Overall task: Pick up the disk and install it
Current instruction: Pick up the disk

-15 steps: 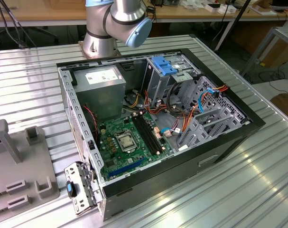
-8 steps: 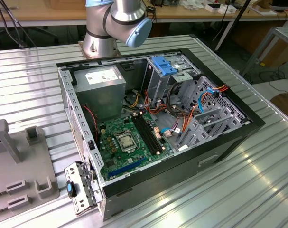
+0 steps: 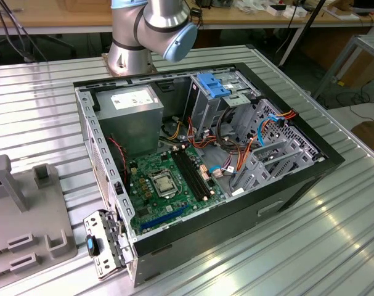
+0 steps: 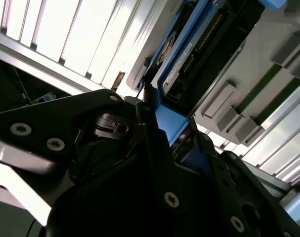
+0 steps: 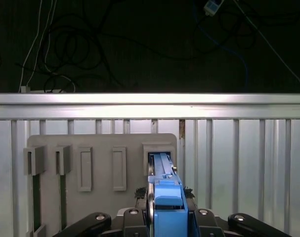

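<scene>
- The gripper (image 5: pixel 167 219) is clamping the disk (image 5: pixel 165 197) by its blue rail, with the jaws closed against both of its flat sides.
- The disk is standing on edge, its far end sitting at the end slot of the grey holder (image 5: pixel 100 170).
- The holder is lying on the ribbed metal counter (image 5: pixel 238 168).
- In the second wrist view, a black finger (image 4: pixel 152 148) is pressing against the blue rail.
- In the exterior view, the open computer case (image 3: pixel 248 231) is lying mid-frame, with the arm (image 3: pixel 153 28) rising behind it at the upper centre.
- The holder is sitting at the exterior view's lower left.
</scene>
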You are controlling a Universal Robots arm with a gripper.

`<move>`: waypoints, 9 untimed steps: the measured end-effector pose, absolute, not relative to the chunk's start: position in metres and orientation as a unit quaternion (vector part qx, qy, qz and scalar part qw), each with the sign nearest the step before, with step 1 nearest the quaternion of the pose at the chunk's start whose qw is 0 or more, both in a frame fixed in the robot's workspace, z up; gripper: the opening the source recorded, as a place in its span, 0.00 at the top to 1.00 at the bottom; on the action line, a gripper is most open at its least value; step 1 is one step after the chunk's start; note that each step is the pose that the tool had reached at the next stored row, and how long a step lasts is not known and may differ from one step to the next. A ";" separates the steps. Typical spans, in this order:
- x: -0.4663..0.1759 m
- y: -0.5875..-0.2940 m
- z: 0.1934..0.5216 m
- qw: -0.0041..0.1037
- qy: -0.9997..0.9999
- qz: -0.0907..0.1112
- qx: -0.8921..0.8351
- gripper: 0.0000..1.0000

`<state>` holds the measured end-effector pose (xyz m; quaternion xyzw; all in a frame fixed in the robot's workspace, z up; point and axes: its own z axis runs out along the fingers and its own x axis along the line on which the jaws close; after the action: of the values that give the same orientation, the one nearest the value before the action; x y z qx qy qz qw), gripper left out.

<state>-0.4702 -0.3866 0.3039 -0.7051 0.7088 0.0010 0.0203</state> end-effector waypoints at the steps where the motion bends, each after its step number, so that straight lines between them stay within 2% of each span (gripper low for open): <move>1: -0.470 -0.387 0.305 0.020 0.709 0.001 -0.705 0.63; 9: -0.470 -0.387 0.312 0.020 0.709 0.001 -0.705 0.63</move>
<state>-0.4702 -0.3866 0.3116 -0.7051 0.7088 0.0010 0.0204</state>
